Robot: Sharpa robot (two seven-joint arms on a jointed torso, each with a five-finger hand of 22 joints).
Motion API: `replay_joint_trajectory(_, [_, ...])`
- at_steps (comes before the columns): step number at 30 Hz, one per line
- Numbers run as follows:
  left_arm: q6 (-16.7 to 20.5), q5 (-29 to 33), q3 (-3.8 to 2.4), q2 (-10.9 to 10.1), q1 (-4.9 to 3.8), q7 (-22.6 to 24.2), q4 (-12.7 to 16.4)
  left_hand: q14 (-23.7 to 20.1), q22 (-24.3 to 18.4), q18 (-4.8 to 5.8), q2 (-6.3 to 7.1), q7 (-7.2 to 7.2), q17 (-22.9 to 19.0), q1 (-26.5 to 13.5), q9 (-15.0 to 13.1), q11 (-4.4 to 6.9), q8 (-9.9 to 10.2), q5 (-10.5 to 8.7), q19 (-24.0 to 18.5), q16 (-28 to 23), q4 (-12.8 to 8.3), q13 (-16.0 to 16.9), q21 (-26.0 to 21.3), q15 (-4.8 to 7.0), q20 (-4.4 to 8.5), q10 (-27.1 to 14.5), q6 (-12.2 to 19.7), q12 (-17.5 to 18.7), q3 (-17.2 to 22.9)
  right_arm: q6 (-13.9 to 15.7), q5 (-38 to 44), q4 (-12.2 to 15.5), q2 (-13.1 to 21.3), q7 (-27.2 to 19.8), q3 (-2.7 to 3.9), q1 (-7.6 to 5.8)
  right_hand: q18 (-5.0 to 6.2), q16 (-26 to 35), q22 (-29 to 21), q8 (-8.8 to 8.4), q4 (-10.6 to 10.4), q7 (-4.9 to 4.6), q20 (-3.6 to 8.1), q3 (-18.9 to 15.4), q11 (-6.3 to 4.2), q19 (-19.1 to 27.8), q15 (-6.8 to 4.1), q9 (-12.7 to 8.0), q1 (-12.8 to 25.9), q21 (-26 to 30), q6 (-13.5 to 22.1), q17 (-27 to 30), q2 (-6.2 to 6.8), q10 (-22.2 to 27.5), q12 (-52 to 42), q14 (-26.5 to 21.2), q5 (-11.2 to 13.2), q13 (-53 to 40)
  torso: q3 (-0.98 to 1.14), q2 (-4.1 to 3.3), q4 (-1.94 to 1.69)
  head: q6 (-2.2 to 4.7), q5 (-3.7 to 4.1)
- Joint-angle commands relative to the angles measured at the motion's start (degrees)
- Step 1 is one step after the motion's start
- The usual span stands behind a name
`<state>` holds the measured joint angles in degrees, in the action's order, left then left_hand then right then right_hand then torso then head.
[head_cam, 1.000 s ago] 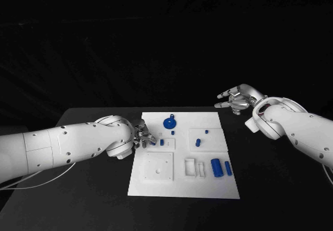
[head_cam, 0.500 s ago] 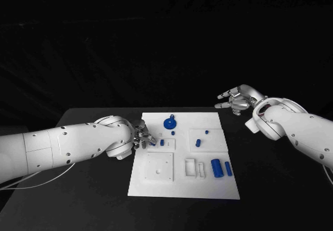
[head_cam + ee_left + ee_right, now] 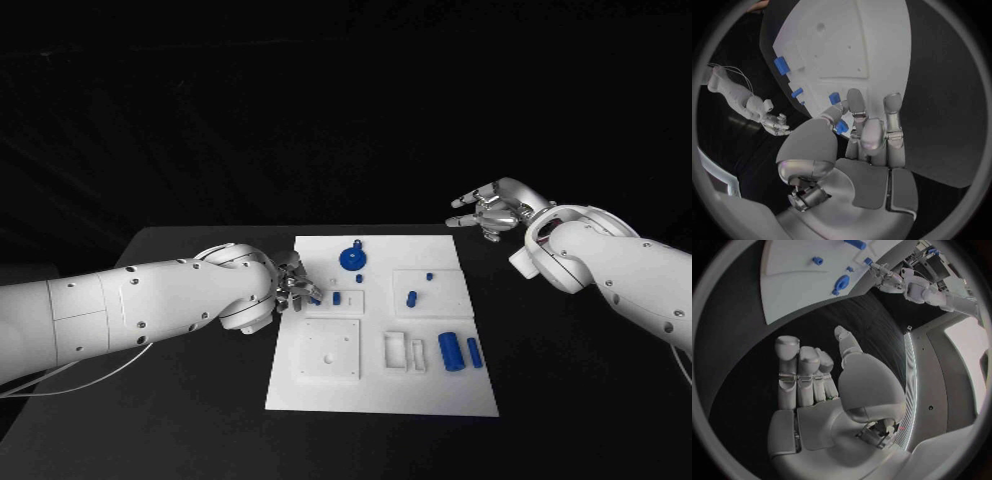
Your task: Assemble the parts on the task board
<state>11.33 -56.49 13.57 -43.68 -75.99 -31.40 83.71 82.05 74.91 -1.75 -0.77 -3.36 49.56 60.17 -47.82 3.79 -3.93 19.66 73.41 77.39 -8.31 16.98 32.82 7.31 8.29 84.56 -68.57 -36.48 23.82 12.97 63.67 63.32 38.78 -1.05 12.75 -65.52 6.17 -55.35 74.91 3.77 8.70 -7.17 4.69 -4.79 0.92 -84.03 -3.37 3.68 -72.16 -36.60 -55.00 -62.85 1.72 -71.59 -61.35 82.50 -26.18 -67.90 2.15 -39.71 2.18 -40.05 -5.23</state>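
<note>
The task board (image 3: 382, 395), a white plate, lay flat in the middle of the black tabletop (image 3: 188, 400). Several blue parts sat on it: a round disc-shaped part (image 3: 352, 258) near the far edge, a small peg (image 3: 336, 297) in the left-centre area, another short part (image 3: 411, 295) toward the right-centre, and two cylinders lying (image 3: 451, 350) side by side near the board's right edge.

The left robot hand (image 3: 299, 287) was positioned at the left edge of the board, its fingers reaching over the board surface. In the left wrist view, the left robot hand's fingers (image 3: 859, 107) were drawn close together around a small blue part (image 3: 841, 127), which sat between the thumb and the adjacent fingertips. The part appeared to be pinched, though contact on every side could not be confirmed.

The right robot hand (image 3: 493, 208) was raised beyond the board's far right corner, well apart from all parts. In the right wrist view, the right robot hand (image 3: 817, 385) showed its fingers curved and side by side, with nothing in the palm. That view also showed the board and the disc-shaped part (image 3: 841, 282) at a distance.
</note>
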Motion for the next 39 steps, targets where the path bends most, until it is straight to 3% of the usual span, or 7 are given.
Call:
replay_joint_trajectory(1, [0.1,-0.4,0.28,0.0,0.58,-0.9,0.1,-0.1,1.1,0.33,-1.10,5.50,-0.1,0.6,-4.4,0.92,-0.2,-0.20,-0.2,-0.2,0.4,-0.1,0.2,0.15,0.04,2.3,-8.1,0.1,0.0,-0.8,0.4,0.1,0.0,-0.2,0.02,0.03,0.98,0.2,3.2,-0.18,0.2,0.03,-0.27,0.1,-0.04,-2.9,-0.01,0.0,0.1,0.2,-0.5,0.0,-0.26,0.2,0.3,-0.2,-0.4,0.0,0.04,0.03,-0.04,-0.07,0.02])
replay_joint_trajectory(17, [-1.5,-0.1,0.28,0.0,0.82,-1.1,0.2,-0.1,1.1,0.38,-0.52,5.50,0.0,0.7,-4.5,0.90,-0.3,-0.66,-0.3,-0.1,0.0,-0.2,0.2,0.12,0.02,2.3,-8.1,0.0,-0.1,-0.9,0.4,0.1,0.2,-0.2,0.02,0.03,0.98,0.2,3.2,-0.18,0.2,0.03,-0.27,0.1,-0.04,-2.9,-0.01,0.0,0.1,0.2,-0.5,0.0,-0.26,0.2,0.3,-0.2,-0.4,0.0,-0.02,-0.05,0.03,-0.26,-0.09])
replay_joint_trajectory(18, [-1.7,0.0,0.28,0.0,0.85,-1.1,0.2,-0.2,1.0,0.38,-0.43,5.49,0.0,0.9,-4.4,0.89,-0.2,-1.17,-0.3,-0.2,-0.2,-0.2,0.1,0.10,-0.01,2.3,-8.1,0.0,-0.2,-0.9,0.4,0.1,0.2,-0.2,0.02,0.03,0.98,0.2,3.2,-0.18,0.2,0.03,-0.27,0.1,-0.04,-2.9,-0.01,0.0,0.1,0.2,-0.5,0.0,-0.26,0.2,0.3,-0.2,-0.4,0.0,-0.02,-0.05,0.03,-0.26,-0.09])
replay_joint_trajectory(19, [-1.9,0.0,0.28,0.1,0.89,-1.1,0.2,-0.2,1.0,0.38,-0.51,5.52,-0.1,1.2,-4.3,0.88,-0.2,-3.53,-0.4,-0.2,-0.2,-0.2,0.1,0.08,-0.03,2.3,-8.2,0.1,-0.5,-0.9,0.4,0.1,0.2,-0.2,0.02,0.03,0.98,0.2,3.2,-0.18,0.2,0.03,-0.27,0.1,-0.04,-2.9,-0.01,0.0,0.1,0.2,-0.5,0.0,-0.26,0.2,0.3,-0.2,-0.4,0.0,-0.02,-0.05,0.03,-0.26,-0.09])
replay_joint_trajectory(22, [-2.1,0.0,0.28,0.2,1.06,-1.0,0.2,-0.3,1.0,0.34,-0.60,5.50,-0.2,2.0,-3.7,0.86,-0.1,-4.64,-0.4,-0.2,0.0,-0.2,0.0,0.04,-0.10,2.3,-8.3,0.2,-1.4,-0.9,0.4,0.1,0.2,-0.2,0.02,0.03,0.99,0.4,3.1,-0.18,0.1,0.04,-0.27,0.1,-0.05,-2.9,-0.01,0.0,0.2,0.4,-0.6,0.1,-0.32,0.2,0.3,-0.2,-0.4,0.0,-0.01,-0.04,0.05,-0.29,-0.03])
replay_joint_trajectory(32, [-0.3,-1.0,0.28,0.1,1.53,-0.5,0.4,0.0,1.1,0.27,-1.12,5.54,0.3,2.3,-3.5,0.92,-0.3,-4.23,-0.2,0.1,0.4,-0.2,0.1,0.05,-0.09,2.3,-8.4,-0.2,-1.0,-0.9,0.4,0.1,0.2,-0.2,0.02,0.03,0.99,0.4,3.1,-0.18,0.1,0.04,-0.27,0.1,-0.05,-2.9,-0.01,0.0,0.2,0.4,-0.6,0.1,-0.32,0.2,0.3,-0.2,-0.4,0.0,-0.01,-0.02,0.05,-0.32,-0.12])
replay_joint_trajectory(39, [2.8,-1.5,0.28,-0.5,1.66,0.8,1.1,0.1,1.1,0.22,-0.98,5.60,0.6,2.2,-3.9,0.99,-0.4,-3.95,-0.1,0.2,0.6,-0.3,0.3,0.11,-0.06,2.3,-8.5,-0.4,-0.3,-0.9,0.3,0.1,0.2,-0.2,0.02,0.05,0.99,0.4,3.1,-0.18,0.1,0.04,-0.27,0.1,-0.05,-2.9,-0.01,0.0,0.2,0.4,-0.6,0.1,-0.32,0.2,0.3,-0.2,-0.4,0.0,-0.02,-0.02,0.04,-0.33,-0.15])
